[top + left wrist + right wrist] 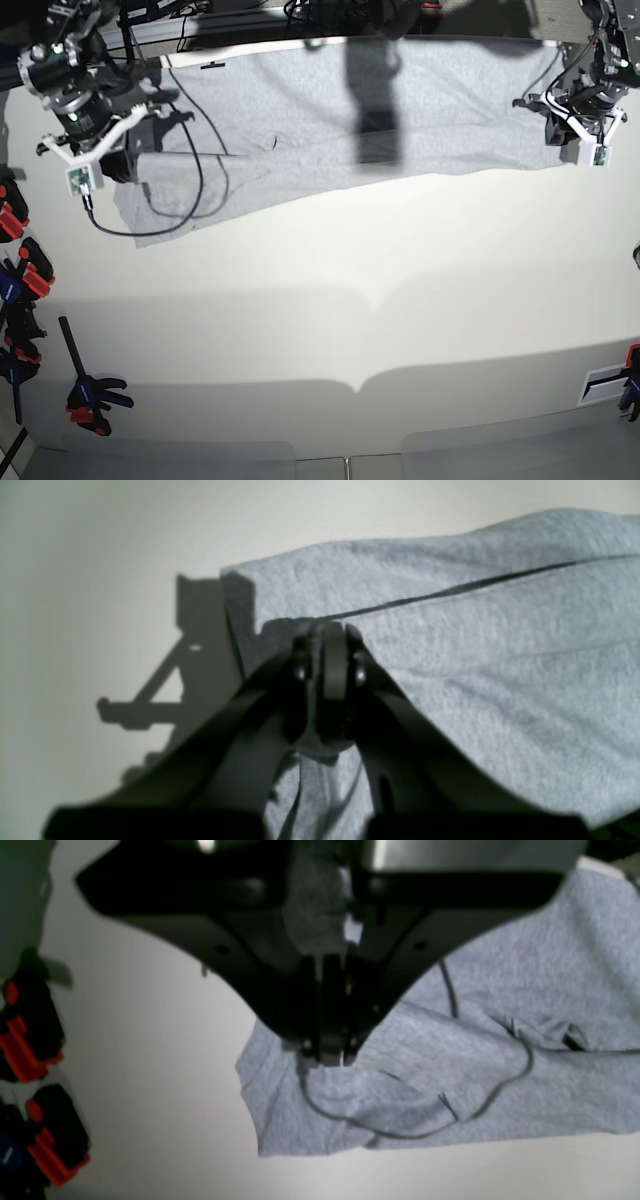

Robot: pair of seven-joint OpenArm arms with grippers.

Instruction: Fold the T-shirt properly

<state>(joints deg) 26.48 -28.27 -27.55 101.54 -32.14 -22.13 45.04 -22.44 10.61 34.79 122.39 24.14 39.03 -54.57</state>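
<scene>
The light grey T-shirt [350,120] lies spread across the far part of the white table [330,330], plain side showing. My left gripper [332,662] is at its end on the base view's right [556,127], shut with a fold of the T-shirt [475,655] pinched between the fingers and grey cloth bunched behind them. My right gripper [327,1055] is at the other end [122,165], shut on the T-shirt [450,1065], with fabric drawn up between its fingers. That end looks rumpled and slightly lifted.
A black cable [150,225] from the right arm loops over the cloth [500,1085]. Orange-and-black clamps [25,265] line the table's left edge [30,1040], with another clamp [92,392] near the front left. A small label [605,383] sits front right.
</scene>
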